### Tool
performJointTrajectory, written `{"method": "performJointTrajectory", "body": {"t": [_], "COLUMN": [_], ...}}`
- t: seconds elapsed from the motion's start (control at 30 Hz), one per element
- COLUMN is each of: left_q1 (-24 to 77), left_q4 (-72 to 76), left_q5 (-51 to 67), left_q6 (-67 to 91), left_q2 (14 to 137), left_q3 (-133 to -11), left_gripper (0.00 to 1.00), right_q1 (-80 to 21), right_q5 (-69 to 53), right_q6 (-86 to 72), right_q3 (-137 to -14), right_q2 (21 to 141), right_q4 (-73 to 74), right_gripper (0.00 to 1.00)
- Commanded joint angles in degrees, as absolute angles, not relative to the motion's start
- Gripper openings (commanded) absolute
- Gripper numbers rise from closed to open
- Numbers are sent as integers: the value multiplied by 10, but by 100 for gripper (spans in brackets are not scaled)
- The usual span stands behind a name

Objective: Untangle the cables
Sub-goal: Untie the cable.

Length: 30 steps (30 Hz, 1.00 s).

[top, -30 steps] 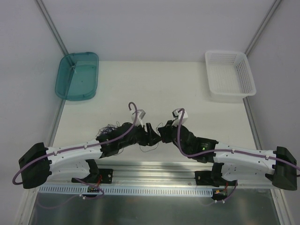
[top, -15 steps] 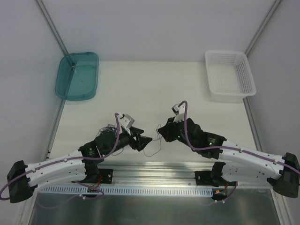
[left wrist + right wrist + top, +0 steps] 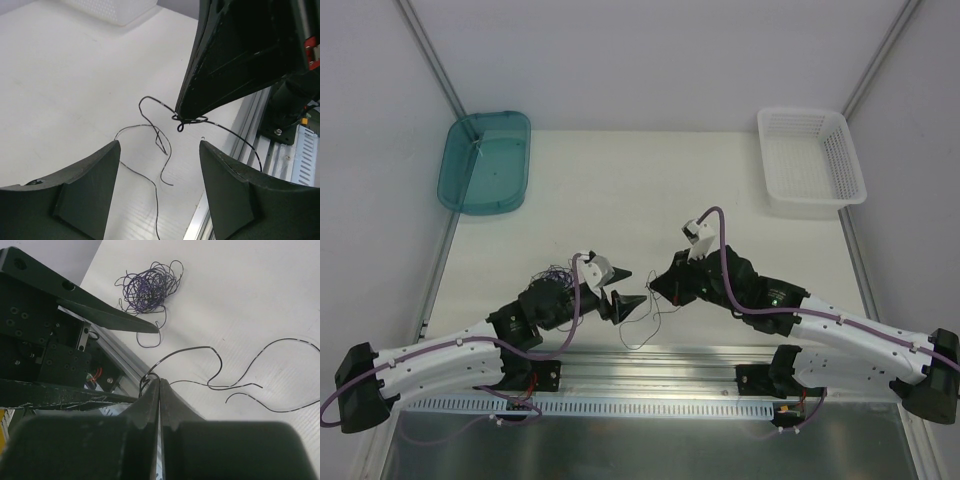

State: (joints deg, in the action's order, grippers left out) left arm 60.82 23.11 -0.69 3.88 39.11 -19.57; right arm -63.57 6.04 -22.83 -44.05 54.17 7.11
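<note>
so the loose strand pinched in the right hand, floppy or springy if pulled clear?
Probably springy rather than limp: the strand holds open curves off the right hand. Likely very light, being hair-thin. It may snag: the nearby bundle is all loops.

Top: left arm (image 3: 440, 350) hides part of the cables (image 3: 548, 271) from me | left wrist: loose strand (image 3: 157, 220) cut by bottom edge | right wrist: strand runs off right edge

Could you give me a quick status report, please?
Left gripper open, empty. Right gripper shut on one strand. Bundle lies apart. Nothing obstructing.
</note>
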Motion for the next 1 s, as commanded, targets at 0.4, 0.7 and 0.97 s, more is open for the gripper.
{"method": "performJointTrajectory", "body": {"t": [0.4, 0.7, 0.97], "left_q1": [613, 613, 613], "left_q4": [317, 318, 319], "left_q5": [81, 88, 77], "left_q6": [-9, -19, -14], "left_q2": [381, 383, 393], "left_q3": [-210, -214, -218], "left_gripper": [51, 34, 12], "right_q1": [-634, -633, -633], "right_q5": [37, 29, 30], "right_q6": [-258, -259, -257], "right_q3": [-446, -444, -442], "right_q2": [536, 537, 537], "right_q4": [15, 8, 5], "right_gripper": [1, 1, 1]}}
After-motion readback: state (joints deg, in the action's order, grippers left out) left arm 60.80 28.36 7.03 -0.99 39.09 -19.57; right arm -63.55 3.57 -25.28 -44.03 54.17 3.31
